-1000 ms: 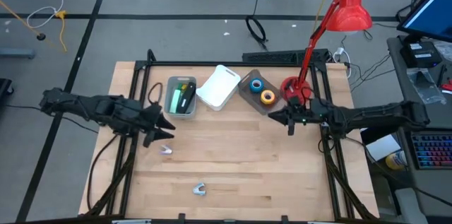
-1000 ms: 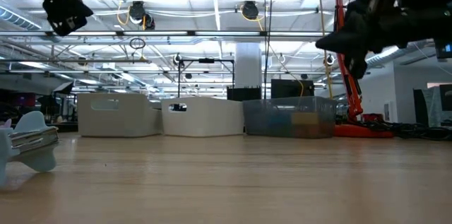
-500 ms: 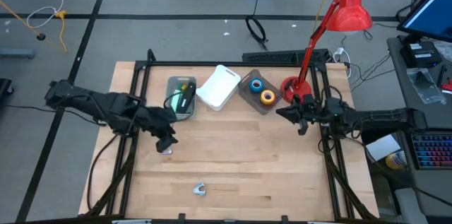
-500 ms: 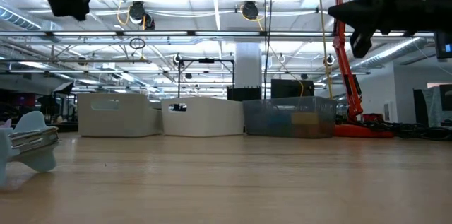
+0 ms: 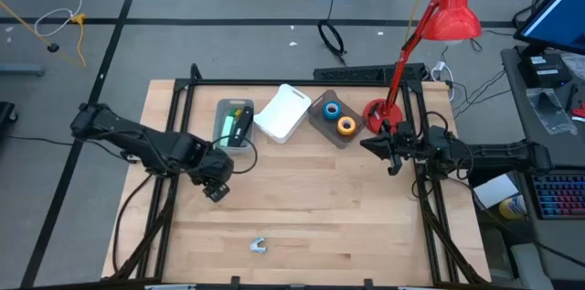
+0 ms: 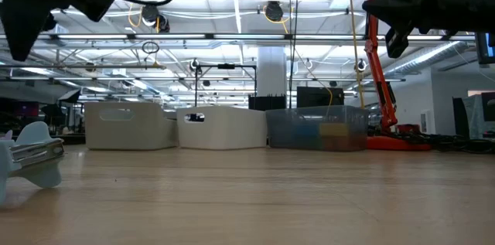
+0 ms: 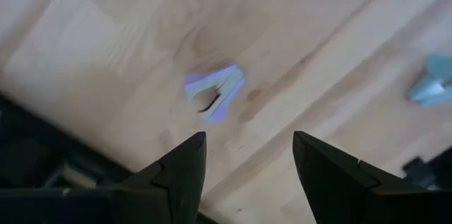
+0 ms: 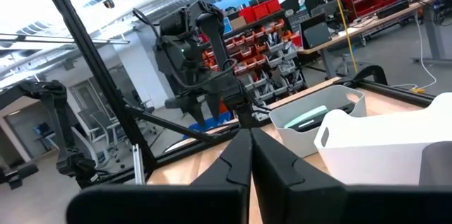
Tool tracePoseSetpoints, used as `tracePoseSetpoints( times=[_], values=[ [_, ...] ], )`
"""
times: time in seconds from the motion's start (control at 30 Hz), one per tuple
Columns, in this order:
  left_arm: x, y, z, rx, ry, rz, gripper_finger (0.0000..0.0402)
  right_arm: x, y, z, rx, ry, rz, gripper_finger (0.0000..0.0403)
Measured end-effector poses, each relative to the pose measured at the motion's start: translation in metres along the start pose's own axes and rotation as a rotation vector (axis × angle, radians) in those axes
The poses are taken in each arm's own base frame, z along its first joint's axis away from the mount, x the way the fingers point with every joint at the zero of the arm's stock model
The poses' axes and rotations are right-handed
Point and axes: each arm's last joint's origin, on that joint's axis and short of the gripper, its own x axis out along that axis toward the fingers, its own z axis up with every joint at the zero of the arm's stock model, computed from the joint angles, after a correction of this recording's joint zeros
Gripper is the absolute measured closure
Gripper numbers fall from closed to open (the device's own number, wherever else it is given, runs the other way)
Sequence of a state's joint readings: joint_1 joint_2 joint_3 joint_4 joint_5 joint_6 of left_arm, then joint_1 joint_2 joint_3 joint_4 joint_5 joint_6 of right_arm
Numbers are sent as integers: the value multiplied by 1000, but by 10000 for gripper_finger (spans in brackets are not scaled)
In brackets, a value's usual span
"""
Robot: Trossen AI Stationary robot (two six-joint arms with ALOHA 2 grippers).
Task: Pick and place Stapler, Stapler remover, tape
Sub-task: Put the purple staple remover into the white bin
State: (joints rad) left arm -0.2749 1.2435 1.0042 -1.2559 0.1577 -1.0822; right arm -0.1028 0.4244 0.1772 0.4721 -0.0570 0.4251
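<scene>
Two tape rolls (image 5: 340, 117) already in clear bin (image 5: 322, 125); stapler (image 5: 239, 123) in grey bin (image 5: 222, 134). White bin (image 5: 284, 112) between them, contents not visible. Left: two removers on table — one (image 7: 215, 92) under my left gripper (image 5: 217, 189), other (image 5: 257, 245) near front edge. Left fingers spread, empty, above first remover. Right gripper (image 5: 388, 149) clenched, empty, parked by lamp (image 5: 448, 11). Versus a second ago — left arm swung in over remover, right pulled back toward table edge.

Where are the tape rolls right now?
In the high view, the blue tape and orange tape lie in the clear bin, between the white bin and the lamp base.
</scene>
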Motion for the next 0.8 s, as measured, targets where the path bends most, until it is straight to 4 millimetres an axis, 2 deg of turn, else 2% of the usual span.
tracePoseSetpoints(
  times=[0.3,0.8],
  values=[
    [4,-20,-2,282,-114,-89,188,0,-1,-1,0,11,-5,402],
    [12,-26,-26,470,-220,18,188,0,-1,-1,11,11,-5,402]
  ],
)
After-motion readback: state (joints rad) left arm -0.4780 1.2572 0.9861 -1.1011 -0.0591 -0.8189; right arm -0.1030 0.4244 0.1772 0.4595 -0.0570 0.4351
